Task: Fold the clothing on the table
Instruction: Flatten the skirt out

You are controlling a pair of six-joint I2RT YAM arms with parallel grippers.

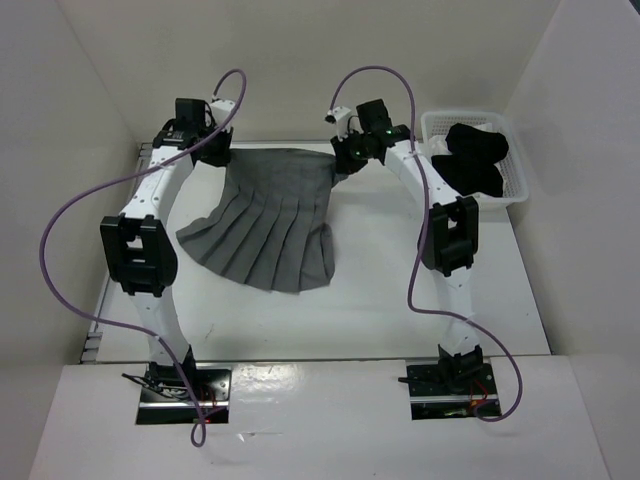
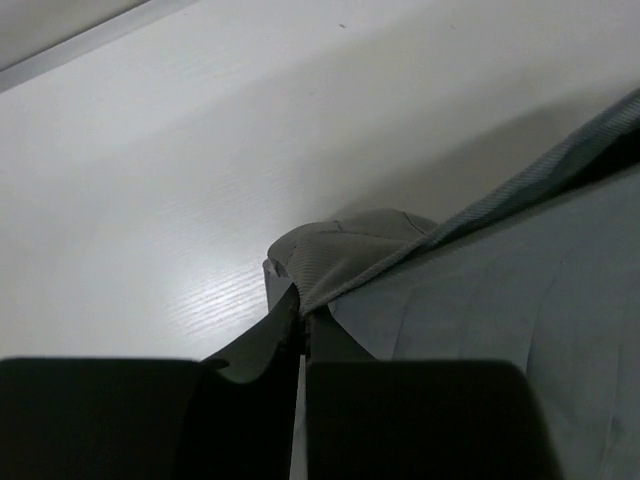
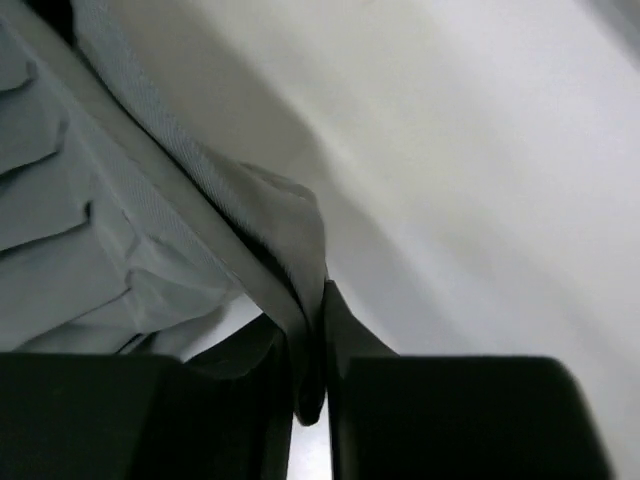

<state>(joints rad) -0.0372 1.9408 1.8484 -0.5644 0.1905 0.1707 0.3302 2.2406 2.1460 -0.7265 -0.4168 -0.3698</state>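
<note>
The clothing (image 1: 265,225), a grey pleated skirt, hangs by its waistband at the far side of the white table (image 1: 380,300), and its lower pleats rest on the tabletop. My left gripper (image 1: 222,152) is shut on the skirt's left waistband corner (image 2: 340,250). My right gripper (image 1: 345,152) is shut on the right waistband corner (image 3: 285,235), with the fabric pinched between the black fingers (image 3: 345,330). The waistband stretches between the two grippers, raised above the table. In the left wrist view my left gripper (image 2: 302,318) pinches the ribbed band; the right wrist view shows my right gripper (image 3: 320,335) doing the same.
A white slatted basket (image 1: 510,185) with a black garment (image 1: 475,160) stands at the far right of the table. White walls close in the back and sides. Purple cables loop above both arms.
</note>
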